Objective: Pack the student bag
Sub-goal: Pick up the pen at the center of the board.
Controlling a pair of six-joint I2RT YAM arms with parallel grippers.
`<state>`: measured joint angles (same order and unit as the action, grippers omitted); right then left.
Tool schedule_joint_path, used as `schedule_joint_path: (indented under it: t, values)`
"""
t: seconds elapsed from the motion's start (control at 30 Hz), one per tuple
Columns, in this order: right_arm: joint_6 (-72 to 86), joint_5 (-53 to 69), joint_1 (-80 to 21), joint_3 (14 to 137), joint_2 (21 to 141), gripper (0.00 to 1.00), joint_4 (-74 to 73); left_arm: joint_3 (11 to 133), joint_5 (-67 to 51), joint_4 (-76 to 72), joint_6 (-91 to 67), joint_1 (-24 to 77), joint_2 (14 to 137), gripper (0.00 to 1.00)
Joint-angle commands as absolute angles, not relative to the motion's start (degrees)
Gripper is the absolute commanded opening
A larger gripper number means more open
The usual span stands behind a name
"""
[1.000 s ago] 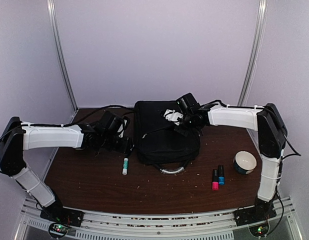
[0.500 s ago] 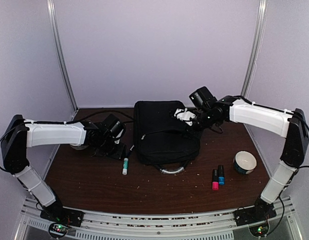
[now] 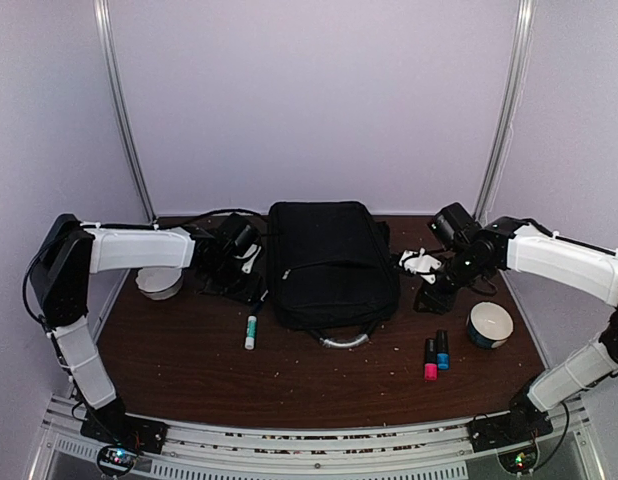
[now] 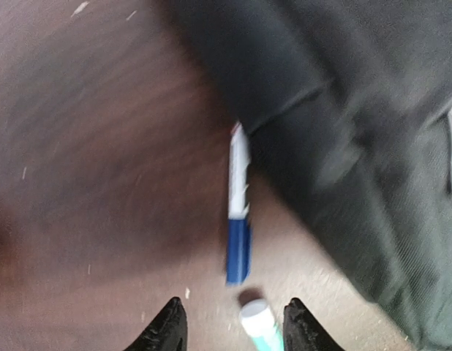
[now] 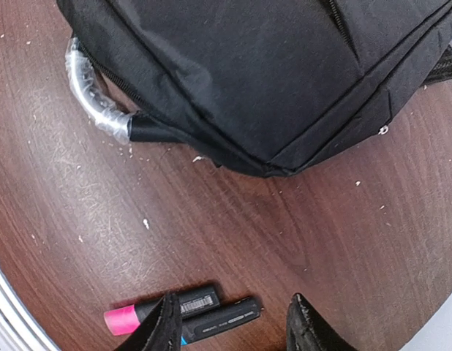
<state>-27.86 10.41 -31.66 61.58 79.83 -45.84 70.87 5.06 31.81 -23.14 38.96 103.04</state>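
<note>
Black student bag [image 3: 329,262], silvery-grey handle [image 5: 91,95], dark brown table [image 3: 189,370], pink-capped black marker [image 3: 430,360], blue-and-white pen [image 4: 238,212]

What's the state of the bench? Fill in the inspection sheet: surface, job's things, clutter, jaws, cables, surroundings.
Surface: dark wooden table, speckled with crumbs.
Job's things: student bag flat mid-table, grey handle toward the near edge.
Clutter: blue pen beside the bag's edge; green-capped pen; pink marker; blue marker; right bowl; left bowl.
Jaws: left gripper and right gripper, jaws apart, empty.
Cables: black cable looping at the back left.
Surroundings: pale walls, metal posts.
</note>
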Motion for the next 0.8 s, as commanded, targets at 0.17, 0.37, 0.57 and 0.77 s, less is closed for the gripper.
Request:
schedule_joint_path:
  t: [0.17, 0.37, 0.57, 0.77]
  values:
    - [-26.5, 8.3, -31.3, 60.6, 77.3, 0.5, -44.7, 79.5, 3.6, 34.2, -13.3, 37.1, 110.6, 0.4]
    - [-26.6, 8.2, -31.3, 60.8, 77.8, 0.5, -44.3, 79.0, 1.4, 33.6, -13.3, 37.0, 112.5, 0.46]
    - [-26.4, 8.7, -31.2, 60.9, 77.9, 0.5, -44.1, 78.1, 1.5, 33.9, -11.6, 36.8, 113.0, 0.45]
    - [-26.4, 9.1, -31.2, 61.2, 78.4, 0.49, -44.1, 78.7, 1.1, 35.0, -11.3, 36.6, 114.4, 0.39]
